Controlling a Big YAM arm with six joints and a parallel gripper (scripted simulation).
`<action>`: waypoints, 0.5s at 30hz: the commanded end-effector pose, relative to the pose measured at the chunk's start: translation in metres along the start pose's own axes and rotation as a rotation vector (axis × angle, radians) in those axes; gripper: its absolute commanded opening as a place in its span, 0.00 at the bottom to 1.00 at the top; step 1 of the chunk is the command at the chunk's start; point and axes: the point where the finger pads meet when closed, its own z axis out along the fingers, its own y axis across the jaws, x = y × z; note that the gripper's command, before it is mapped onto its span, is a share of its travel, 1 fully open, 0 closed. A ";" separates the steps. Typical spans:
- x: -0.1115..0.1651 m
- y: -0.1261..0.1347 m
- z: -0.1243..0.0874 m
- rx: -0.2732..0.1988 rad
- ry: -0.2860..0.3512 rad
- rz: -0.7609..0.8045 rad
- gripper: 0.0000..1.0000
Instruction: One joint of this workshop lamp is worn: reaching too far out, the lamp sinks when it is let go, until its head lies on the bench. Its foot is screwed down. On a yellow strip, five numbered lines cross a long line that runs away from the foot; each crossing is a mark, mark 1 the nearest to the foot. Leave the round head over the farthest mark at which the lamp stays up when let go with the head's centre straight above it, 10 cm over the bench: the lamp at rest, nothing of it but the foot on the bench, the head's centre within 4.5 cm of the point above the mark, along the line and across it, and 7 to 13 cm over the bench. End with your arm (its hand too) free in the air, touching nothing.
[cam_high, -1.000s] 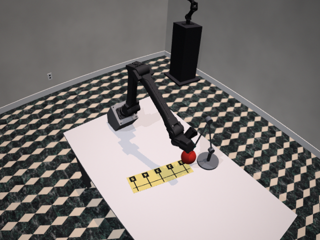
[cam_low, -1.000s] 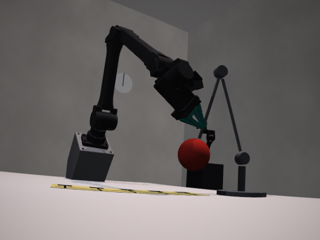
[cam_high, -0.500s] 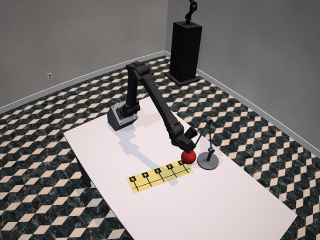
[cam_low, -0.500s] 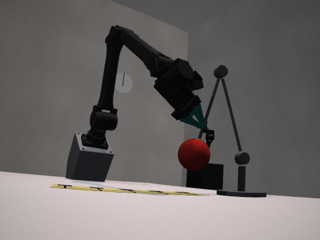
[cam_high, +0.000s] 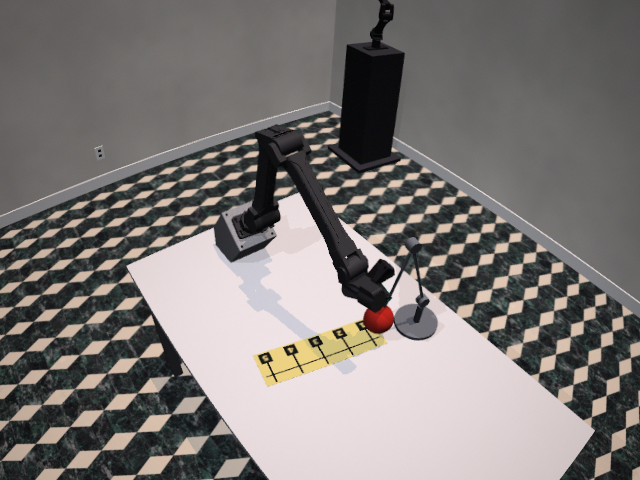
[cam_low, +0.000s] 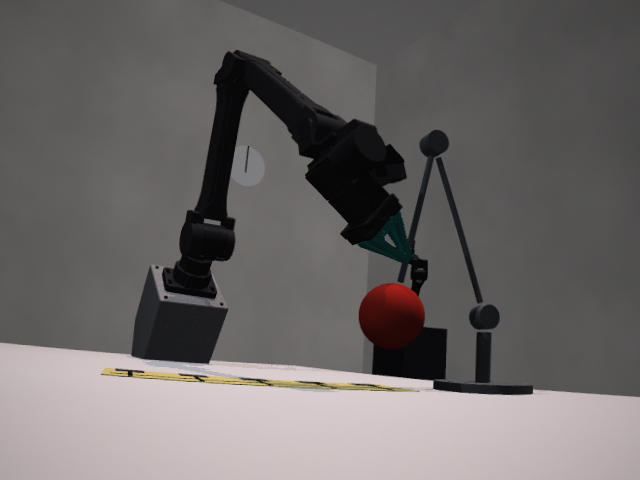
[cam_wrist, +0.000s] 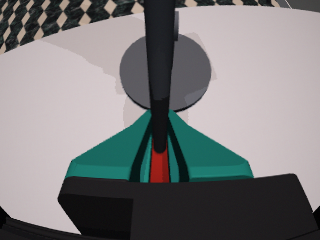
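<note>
The lamp's round red head (cam_high: 378, 318) hangs above the bench at the strip's end nearest the foot; it also shows in the exterior view (cam_low: 391, 315). The grey round foot (cam_high: 416, 321) stands just right of the yellow strip (cam_high: 318, 353). The lamp's thin dark rods fold up to a high elbow joint (cam_low: 433, 143). My gripper (cam_low: 408, 254) with green fingers is shut on the lamp's lower rod just above the head. In the wrist view the rod (cam_wrist: 159, 87) runs between my fingers, with the foot (cam_wrist: 166, 71) behind and a bit of red below.
My arm's grey base (cam_high: 241, 236) sits at the bench's back left. A black pedestal (cam_high: 370, 105) stands on the floor beyond the bench. The bench edges are near the foot's right side.
</note>
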 end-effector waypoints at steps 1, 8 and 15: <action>0.033 -0.022 -0.002 0.036 0.063 0.014 0.00; 0.039 -0.021 -0.001 0.036 0.063 0.014 0.00; 0.042 -0.021 -0.001 0.036 0.063 0.014 0.00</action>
